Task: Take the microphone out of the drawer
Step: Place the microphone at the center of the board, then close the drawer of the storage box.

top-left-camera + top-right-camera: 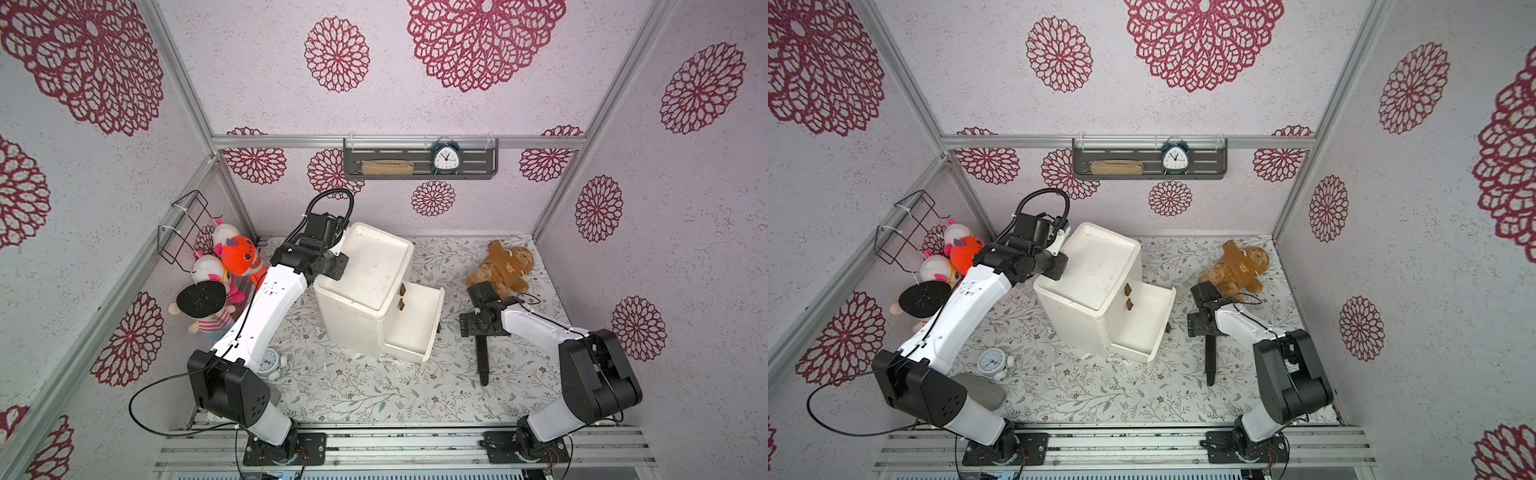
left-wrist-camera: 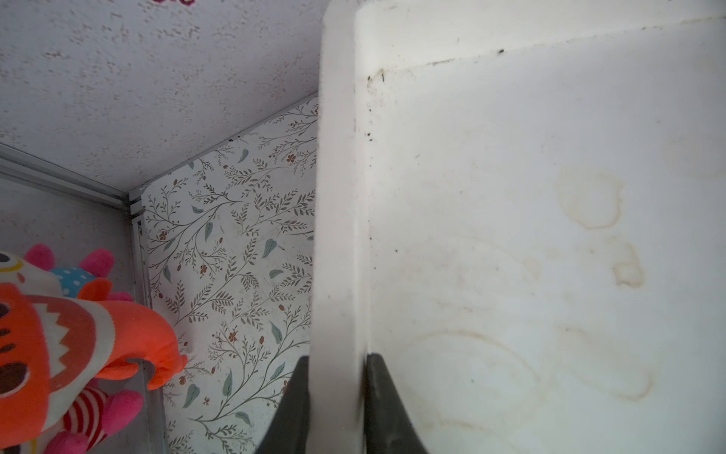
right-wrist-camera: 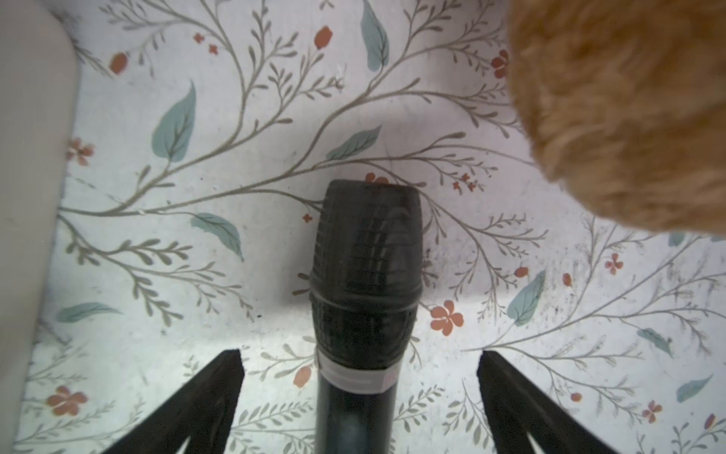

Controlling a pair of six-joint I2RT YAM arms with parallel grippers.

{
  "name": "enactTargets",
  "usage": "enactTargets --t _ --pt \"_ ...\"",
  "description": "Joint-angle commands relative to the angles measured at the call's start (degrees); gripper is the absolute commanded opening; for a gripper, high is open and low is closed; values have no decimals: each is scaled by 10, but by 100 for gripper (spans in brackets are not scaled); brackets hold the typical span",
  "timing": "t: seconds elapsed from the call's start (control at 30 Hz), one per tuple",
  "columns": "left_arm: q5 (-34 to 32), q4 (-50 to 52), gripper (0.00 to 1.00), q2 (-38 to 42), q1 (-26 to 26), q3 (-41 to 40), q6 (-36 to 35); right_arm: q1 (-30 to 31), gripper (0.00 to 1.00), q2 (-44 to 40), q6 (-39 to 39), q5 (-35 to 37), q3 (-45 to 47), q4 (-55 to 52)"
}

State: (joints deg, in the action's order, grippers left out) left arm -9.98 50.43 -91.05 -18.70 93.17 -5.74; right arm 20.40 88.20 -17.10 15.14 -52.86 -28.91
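Jaws: the right jaws stand spread wide, gripping nothing, low over the worktop point(image 3: 176, 346).
Risk at the jaws: the microphone point(image 3: 365, 275) is round and lies loose; a jaw clipping it on the way up would probably roll it.
Microphone: flat on the worktop, midway between the open jaws, touching neither, head pointing away from the wrist; outside the drawer point(image 1: 415, 328).
Drawer: pulled out, just beside the arm; nothing seen inside.
Risk further out: plush bear point(image 3: 613, 110) sits near the microphone's head; a sideways swing could knock it.
Left jaws: clenched on the cabinet point(image 2: 338, 236) rim; an abrupt release might shift it.
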Motion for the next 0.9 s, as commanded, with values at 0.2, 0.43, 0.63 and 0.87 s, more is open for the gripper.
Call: enactTargets --t 0.2,0.43,0.63,0.87 --pt "-63 20 1 -32 4 -7 -38 42 99 -36 -13 -26 -44 -33" --pt "-63 25 1 -28 5 -8 -38 85 99 -16 -43 -50 -52 3" --pt "-55 25 1 -27 3 -9 -37 109 99 6 -66 -75 -38 60" --pt "-52 28 1 -32 2 -3 -38 124 99 24 -79 -93 -40 96"
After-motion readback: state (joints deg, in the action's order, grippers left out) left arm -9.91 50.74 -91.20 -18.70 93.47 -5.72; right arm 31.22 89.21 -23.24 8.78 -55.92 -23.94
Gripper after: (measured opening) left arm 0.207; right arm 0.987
